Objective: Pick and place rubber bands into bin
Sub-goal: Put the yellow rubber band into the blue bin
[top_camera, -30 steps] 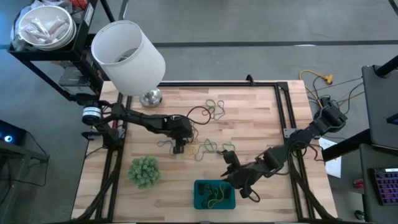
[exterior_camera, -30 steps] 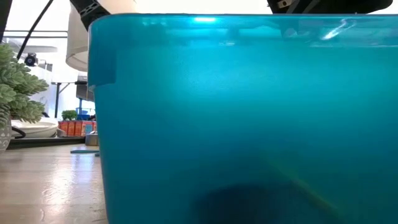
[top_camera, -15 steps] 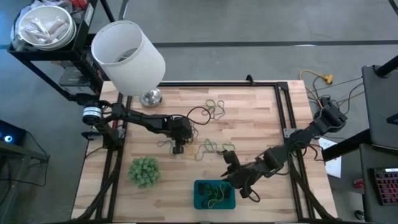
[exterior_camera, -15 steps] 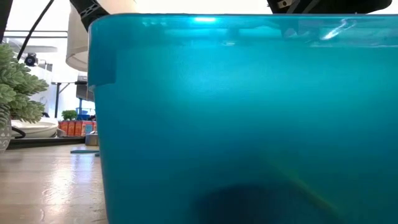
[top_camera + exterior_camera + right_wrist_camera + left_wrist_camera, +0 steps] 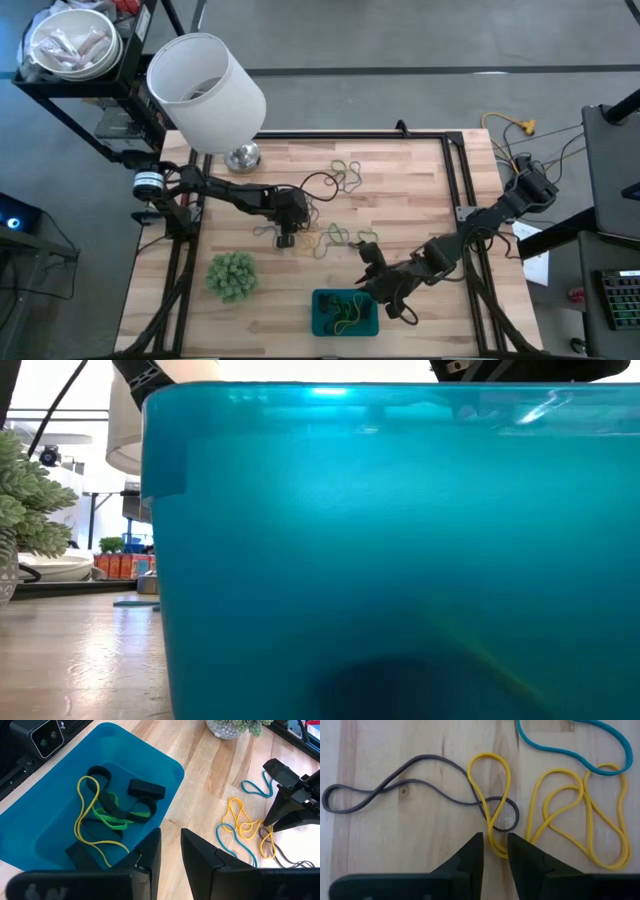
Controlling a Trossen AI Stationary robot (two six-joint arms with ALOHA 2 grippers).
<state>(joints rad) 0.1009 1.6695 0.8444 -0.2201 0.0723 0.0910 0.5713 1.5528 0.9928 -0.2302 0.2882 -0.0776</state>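
Note:
Several rubber bands (image 5: 335, 236) lie loose on the wooden table, with more near the far side (image 5: 345, 177). My left gripper (image 5: 286, 240) points down at them. In its wrist view the gripper (image 5: 495, 851) is open by a narrow gap, its fingers on either side of the near end of a yellow band (image 5: 490, 800) that crosses a grey one (image 5: 395, 787). The teal bin (image 5: 322, 300) sits at the near edge and holds yellow, green and black bands (image 5: 107, 815). My right gripper (image 5: 372, 284) hovers by the bin's right rim (image 5: 172, 767), narrowly open (image 5: 171, 847) and empty.
A big white lampshade stands over the far left corner, beside a metal base (image 5: 242, 157). A potted green plant (image 5: 232, 275) sits at the near left. The bin's wall (image 5: 400, 540) fills the low view. Bare wood lies right of the bands.

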